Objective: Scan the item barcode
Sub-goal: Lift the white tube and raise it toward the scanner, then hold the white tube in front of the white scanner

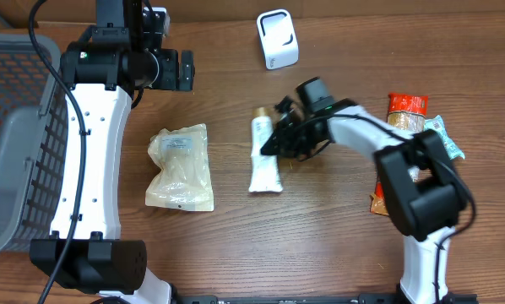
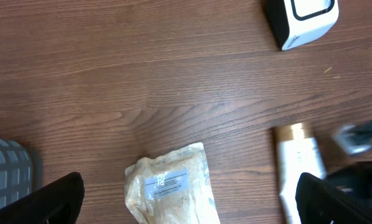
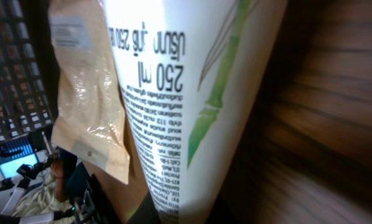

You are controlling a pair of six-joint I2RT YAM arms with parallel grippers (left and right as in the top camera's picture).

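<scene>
- The tube (image 1: pixel 265 165) is held in my right claw, about mid-table; I place the rest from it.
- Left of the tube: the pouch (image 1: pixel 181 166), near but apart.
- Farther left, past the pouch: the basket (image 1: pixel 16 110).
- Behind the tube, slightly right: the scanner (image 1: pixel 278 40), well apart.
- Right of the tube: the packets (image 1: pixel 407 108), well apart.
- My right claw (image 1: pixel 272 147) sits at the tube's right edge.
- My left claw (image 1: pixel 187 70) hangs behind and left of the tube.

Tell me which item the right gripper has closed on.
The white plastic tube with a gold cap, mid-table, clamped by the right gripper. The tan pouch lies apart to its left, the orange snack packets far right, neither gripped.
</scene>
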